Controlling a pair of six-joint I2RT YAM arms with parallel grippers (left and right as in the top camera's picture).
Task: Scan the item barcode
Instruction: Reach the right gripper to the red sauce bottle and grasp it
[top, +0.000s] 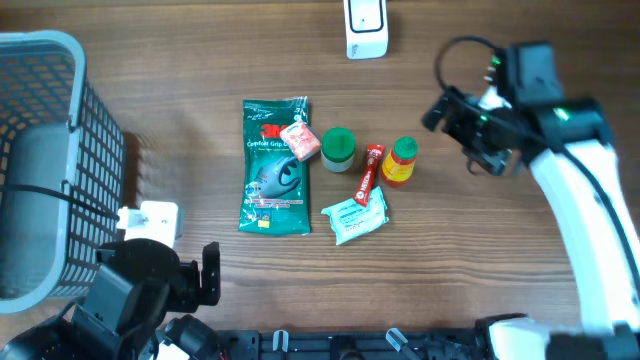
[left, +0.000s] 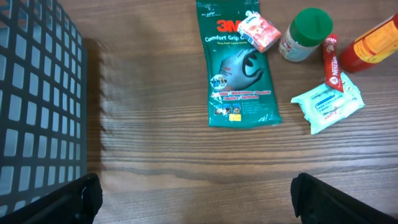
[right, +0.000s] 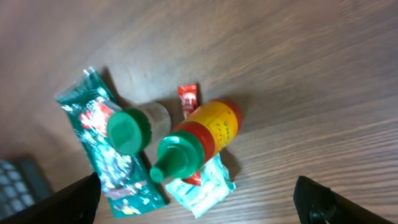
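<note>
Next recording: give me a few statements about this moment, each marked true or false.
1. The left hand and right hand are both open and empty. True.
2. The glove packet lies in the basket. False: it lies on the table, outside the basket.
3. The green-lidded jar stands between the glove packet and the red sachet. True.
4. The sauce bottle has a red cap. False: its cap is green.

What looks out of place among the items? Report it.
Nothing looks spilled or damaged. One oddity: the small pink-orange packet lies askew over the top corner of the flat green glove pack, not flat on the brown wooden table.
</note>
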